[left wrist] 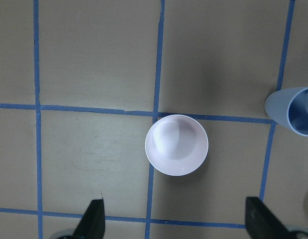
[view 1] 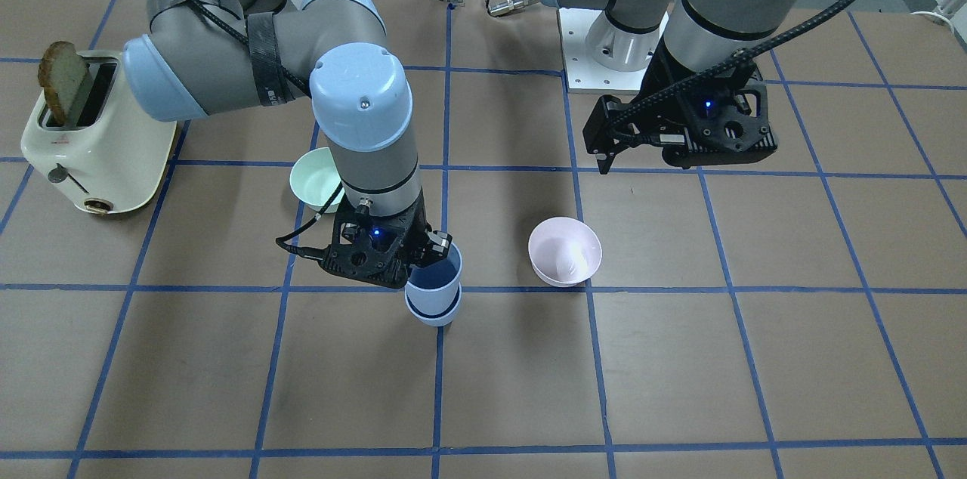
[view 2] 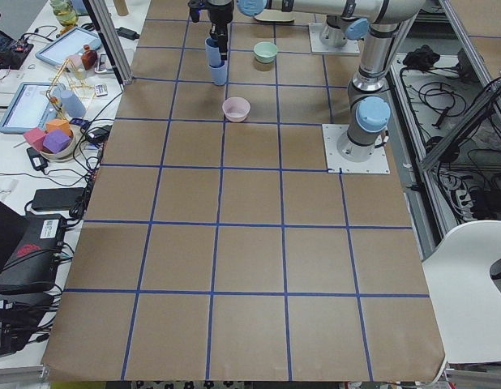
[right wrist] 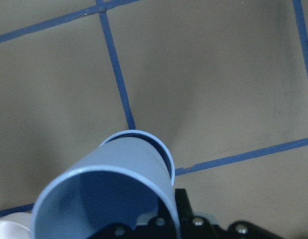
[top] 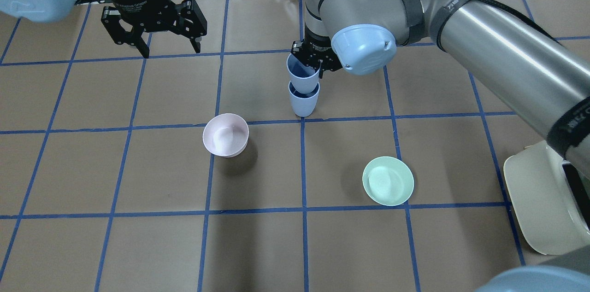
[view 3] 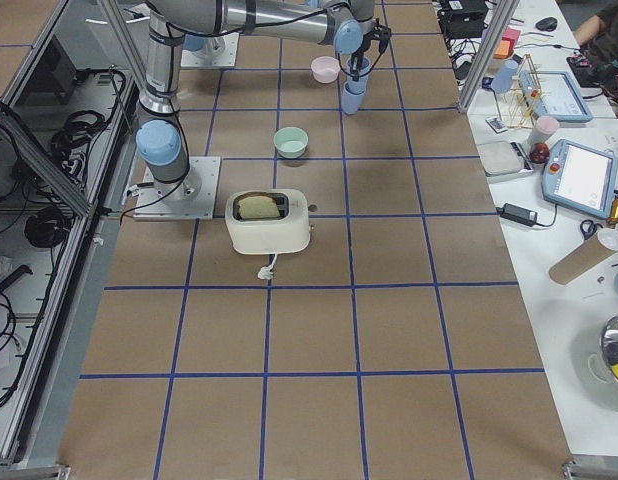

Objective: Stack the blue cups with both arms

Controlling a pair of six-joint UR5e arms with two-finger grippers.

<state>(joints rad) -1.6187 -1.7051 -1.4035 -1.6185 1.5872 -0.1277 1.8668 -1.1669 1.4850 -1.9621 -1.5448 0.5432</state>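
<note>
Two blue cups stand near the table's middle. The lower blue cup [top: 303, 104] stands upright on the table. The upper blue cup [top: 302, 75] has its base inside the lower cup's rim and is tilted a little. My right gripper [top: 318, 64] is shut on the upper cup's rim; it also shows in the front view [view 1: 434, 248] above the cups [view 1: 433, 290]. In the right wrist view the held cup [right wrist: 109, 199] covers most of the lower cup [right wrist: 161, 145]. My left gripper [top: 171, 51] is open and empty, raised well away from the cups.
A pink bowl [top: 225, 134] sits between the arms, below my left gripper's camera [left wrist: 176, 145]. A mint-green bowl [top: 388, 180] sits near the right arm. A cream toaster [view 1: 91, 139] with bread stands at the robot's right end of the table.
</note>
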